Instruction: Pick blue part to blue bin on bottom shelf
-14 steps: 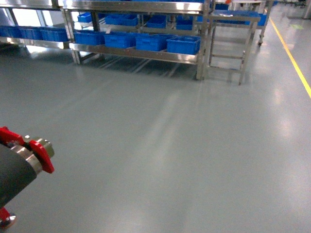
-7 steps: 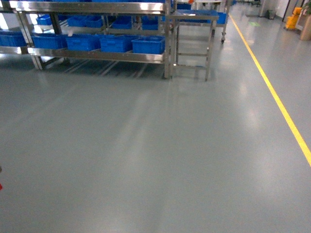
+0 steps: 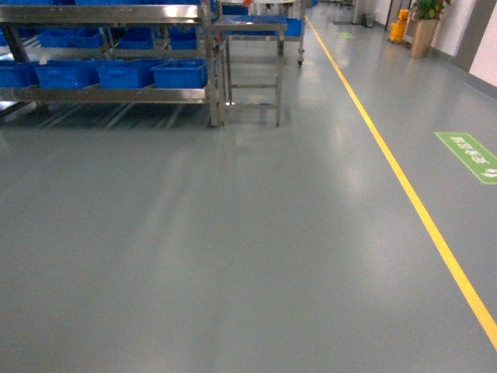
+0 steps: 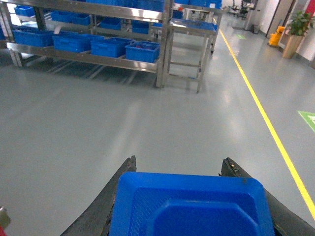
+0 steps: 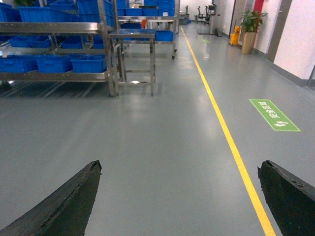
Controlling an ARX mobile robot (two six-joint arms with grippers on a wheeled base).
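My left gripper (image 4: 180,161) is shut on the blue part (image 4: 192,206), a flat blue plastic piece with a raised rim that fills the space between the two black fingers. It hangs over bare grey floor, well short of the rack. The bottom shelf (image 3: 109,95) (image 4: 83,57) is a steel level at the far left carrying a row of blue bins (image 3: 180,73) (image 4: 142,50) (image 5: 88,64). My right gripper (image 5: 179,166) is open, with only floor between its fingers. Neither gripper shows in the head view.
A small steel table (image 3: 250,47) (image 4: 189,44) (image 5: 135,54) with thin legs stands right of the rack. A yellow floor line (image 3: 404,190) (image 5: 226,132) runs along the right, beside a green floor sign (image 3: 470,155). A potted plant (image 3: 425,23) stands far right.
The head view has swung to the right: the rack and table slid from centre to the upper left, and the left arm with its red fittings has left the frame.
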